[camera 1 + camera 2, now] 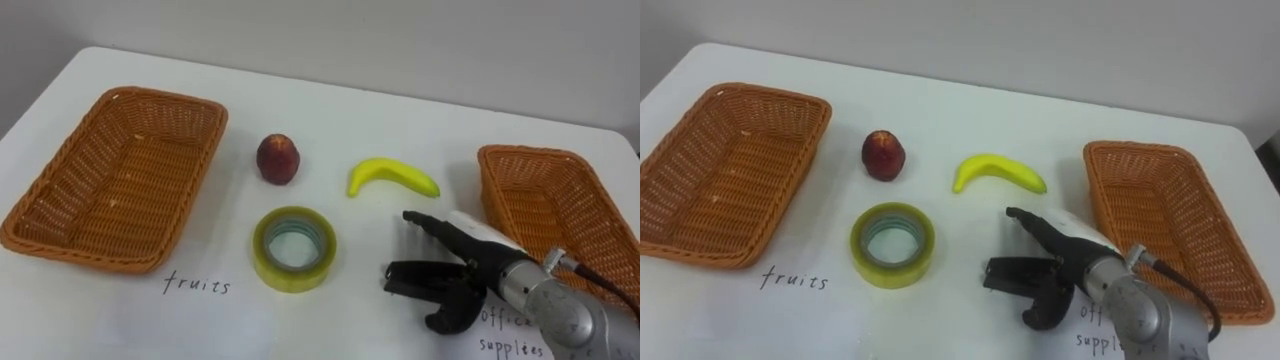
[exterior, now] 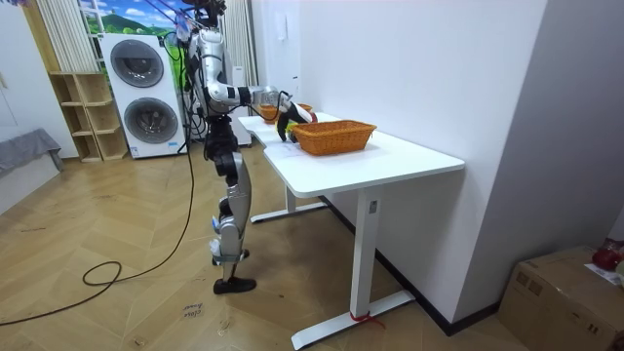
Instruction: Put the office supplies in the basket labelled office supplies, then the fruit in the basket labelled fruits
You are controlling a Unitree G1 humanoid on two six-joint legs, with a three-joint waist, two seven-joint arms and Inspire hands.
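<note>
Reaching in, fingers spread and empty, the right hand [image 1: 468, 268] hangs over the table [image 1: 400, 100] between tape [image 1: 294, 248] and right basket [image 1: 520, 152], below the banana [image 1: 392, 178]; the peach [image 1: 278, 158] sits near the left basket [image 1: 130, 95]. Room view: robot stands at the table's long edge. Right eye view: tape lies clear of both rims.

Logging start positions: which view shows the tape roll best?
The left eye view: the tape roll lies flat and whole on the table, nearer the robot than the peach, nothing over it. The right eye view shows it just as whole. The room view is side-on, and the near basket blocks that part of the table.
</note>
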